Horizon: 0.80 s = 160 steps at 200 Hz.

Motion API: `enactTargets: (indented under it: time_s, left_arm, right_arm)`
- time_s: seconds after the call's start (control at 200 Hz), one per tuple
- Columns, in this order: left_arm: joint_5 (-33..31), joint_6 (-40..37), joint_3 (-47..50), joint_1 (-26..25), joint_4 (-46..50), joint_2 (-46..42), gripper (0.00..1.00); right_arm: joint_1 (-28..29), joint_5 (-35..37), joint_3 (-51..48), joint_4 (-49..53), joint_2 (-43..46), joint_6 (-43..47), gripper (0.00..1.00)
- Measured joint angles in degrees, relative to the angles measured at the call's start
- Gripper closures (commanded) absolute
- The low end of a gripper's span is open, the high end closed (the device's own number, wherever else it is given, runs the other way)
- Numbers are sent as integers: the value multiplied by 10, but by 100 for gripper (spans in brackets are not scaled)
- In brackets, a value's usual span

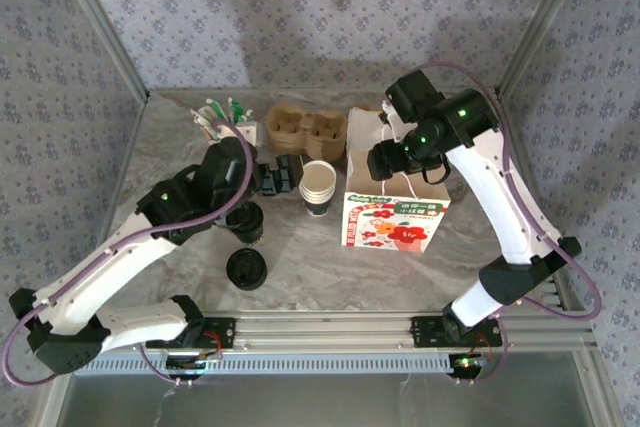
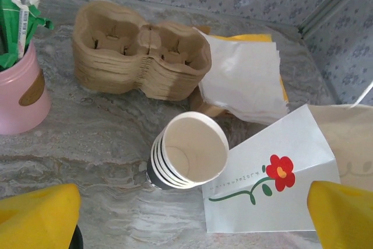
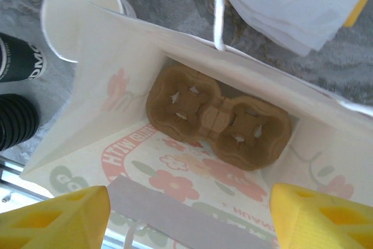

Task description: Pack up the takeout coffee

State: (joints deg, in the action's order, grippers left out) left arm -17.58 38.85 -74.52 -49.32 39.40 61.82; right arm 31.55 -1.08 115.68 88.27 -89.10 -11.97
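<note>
Overhead, right hand (image 3: 189,218) hovers over bag (image 3: 116,56) rim.

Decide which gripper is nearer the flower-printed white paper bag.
Right. The right gripper hovers over the open white paper bag; the left gripper is to its left, beyond the stack of white paper cups.

Top cam overhead; wrist cams close, share bag (image 1: 395,219).
</note>
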Motion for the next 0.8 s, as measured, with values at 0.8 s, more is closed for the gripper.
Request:
enactTargets:
  time_s: [0.8]
  left_arm:
    - [124, -33, -30, -52, -17, 32, 10]
  right_arm:
    - [-178, -159, -24, -196, 64, 189, 19]
